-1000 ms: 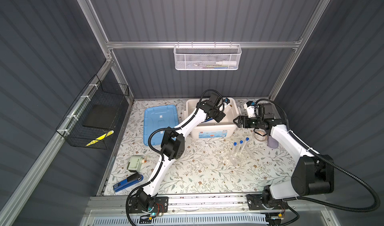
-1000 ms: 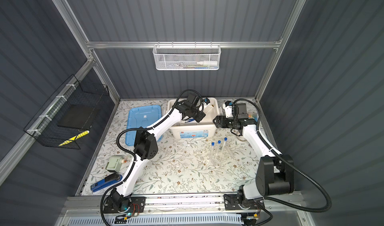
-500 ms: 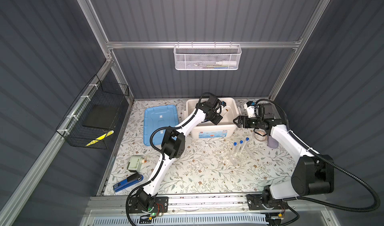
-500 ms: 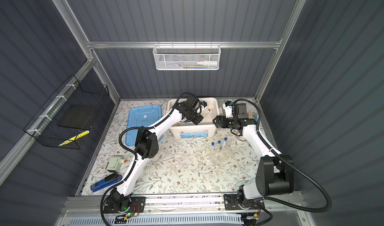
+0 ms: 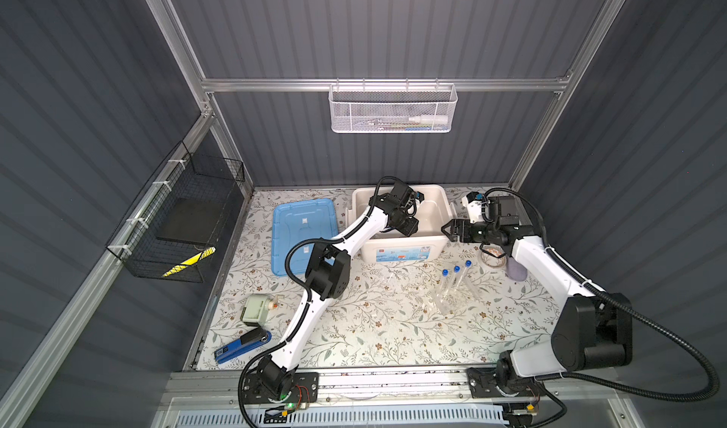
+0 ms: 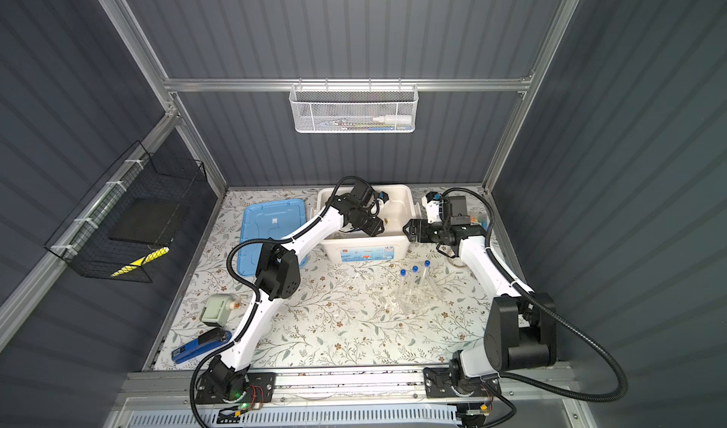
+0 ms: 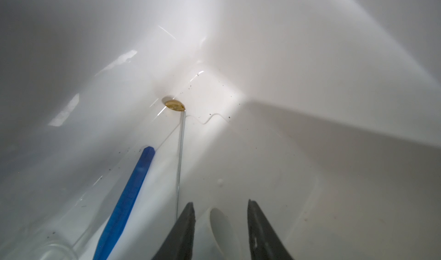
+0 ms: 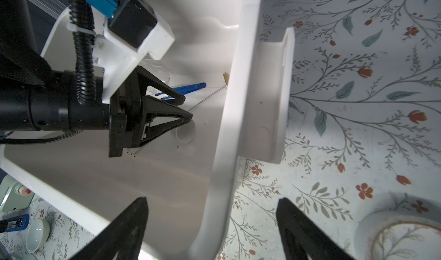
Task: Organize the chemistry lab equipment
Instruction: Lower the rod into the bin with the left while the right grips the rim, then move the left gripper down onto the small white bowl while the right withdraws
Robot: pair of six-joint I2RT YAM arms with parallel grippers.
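Rear middle of worktop is taken by tub; lid is laid left of it. In tub are contained tweezers, rod and dish. Before tub, rightward, test tubes are placed; stapler is found front left.

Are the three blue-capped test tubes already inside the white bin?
No, the test tubes sit on the table, outside the white bin.

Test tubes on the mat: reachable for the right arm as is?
Probably yes: the test tubes lie uncovered on the mat near that arm, and the right pincer is open, holding nothing.
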